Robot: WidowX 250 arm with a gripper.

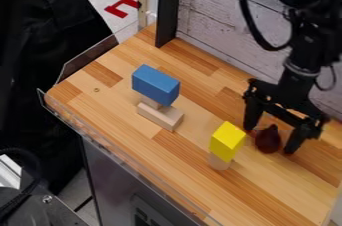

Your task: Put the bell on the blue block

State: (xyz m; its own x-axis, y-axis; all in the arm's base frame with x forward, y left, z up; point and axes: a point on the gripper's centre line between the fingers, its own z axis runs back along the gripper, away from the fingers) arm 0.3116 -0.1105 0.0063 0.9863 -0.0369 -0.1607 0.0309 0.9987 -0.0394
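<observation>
Camera view: gripper (270, 137)'s jaws look spread either side of the bell (268, 139), 4 o'clock from the blue block (155, 85); swinging toward 9 could topple the yellow block (227, 140) imo.

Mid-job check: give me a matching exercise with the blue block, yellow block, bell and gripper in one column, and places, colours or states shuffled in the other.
1. Blue block
2. Yellow block
3. Bell
4. Gripper

A. On a short, light wooden cylinder
B. Black, open
C. Raised above a long, light wooden bar
D. Dark red, between the gripper's fingers

Pairs: 1-C, 2-A, 3-D, 4-B
</observation>
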